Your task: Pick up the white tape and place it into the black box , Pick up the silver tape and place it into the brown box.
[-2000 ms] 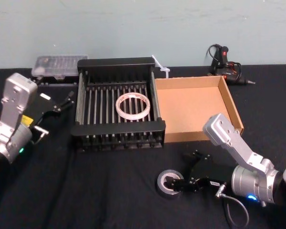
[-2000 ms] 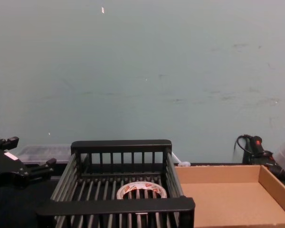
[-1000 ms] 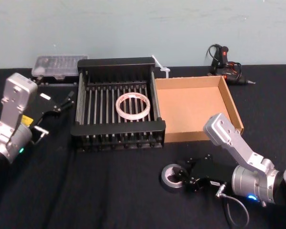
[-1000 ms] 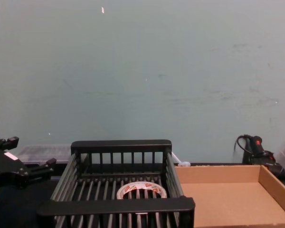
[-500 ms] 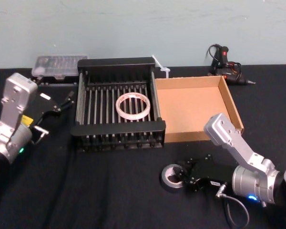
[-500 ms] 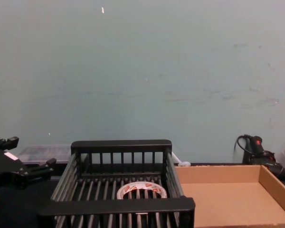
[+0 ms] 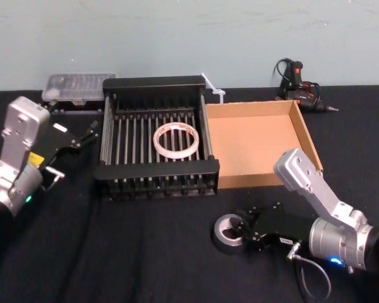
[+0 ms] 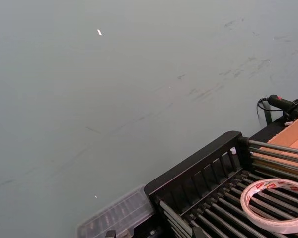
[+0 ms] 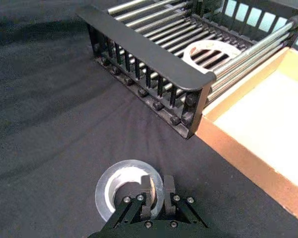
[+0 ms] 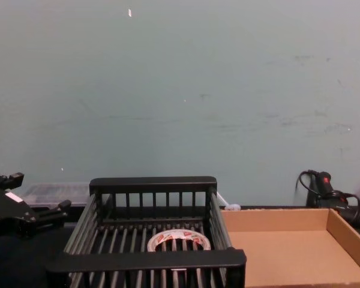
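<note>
While the left end effector (image 7: 88, 134) sits open beside the black box (image 7: 156, 168), white tape (image 7: 175, 140) lies inside it. Right end effector (image 9: 155, 191) pinches the silver tape (image 9: 120, 184) wall on the tabletop (image 7: 145, 252), near the brown box (image 7: 309, 144).

In the right wrist view, the black right gripper (image 9: 156, 194) covers the near rim of the dull silver-grey duct tape roll (image 9: 120, 184), and the tan cardboard tray (image 9: 268, 130) runs off the frame. The left wrist view's edge cuts off part of the whitish red-printed tape roll (image 8: 275, 204) on the black slatted crate's (image 8: 198, 168) floor.
</note>
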Controlling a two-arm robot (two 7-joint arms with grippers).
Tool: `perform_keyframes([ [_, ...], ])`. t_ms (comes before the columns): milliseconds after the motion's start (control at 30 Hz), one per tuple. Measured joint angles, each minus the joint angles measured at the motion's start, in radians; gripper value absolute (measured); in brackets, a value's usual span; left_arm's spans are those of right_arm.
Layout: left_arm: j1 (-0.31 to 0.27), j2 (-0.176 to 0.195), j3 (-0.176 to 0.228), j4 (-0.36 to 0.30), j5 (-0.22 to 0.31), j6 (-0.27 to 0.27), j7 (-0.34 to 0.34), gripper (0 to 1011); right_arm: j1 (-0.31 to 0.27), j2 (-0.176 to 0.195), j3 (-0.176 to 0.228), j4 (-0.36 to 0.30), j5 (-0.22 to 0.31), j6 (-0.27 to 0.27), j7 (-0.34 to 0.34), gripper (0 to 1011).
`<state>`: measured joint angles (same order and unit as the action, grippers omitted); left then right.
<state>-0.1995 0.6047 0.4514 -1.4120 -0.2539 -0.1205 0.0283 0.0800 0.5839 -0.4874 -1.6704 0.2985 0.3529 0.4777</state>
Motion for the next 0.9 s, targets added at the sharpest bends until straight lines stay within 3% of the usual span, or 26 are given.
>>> perform_keyframes([
  [533, 0.0, 0.0, 0.0, 0.0, 0.0, 0.0, 0.0, 1001, -0.022, 0.004, 0.027, -0.027, 0.029, -0.027, -0.009, 159],
  [900, 0.0, 0.0, 0.0, 0.0, 0.0, 0.0, 0.0, 1001, -0.059, 0.006, 0.066, -0.056, 0.071, -0.097, -0.019, 159],
])
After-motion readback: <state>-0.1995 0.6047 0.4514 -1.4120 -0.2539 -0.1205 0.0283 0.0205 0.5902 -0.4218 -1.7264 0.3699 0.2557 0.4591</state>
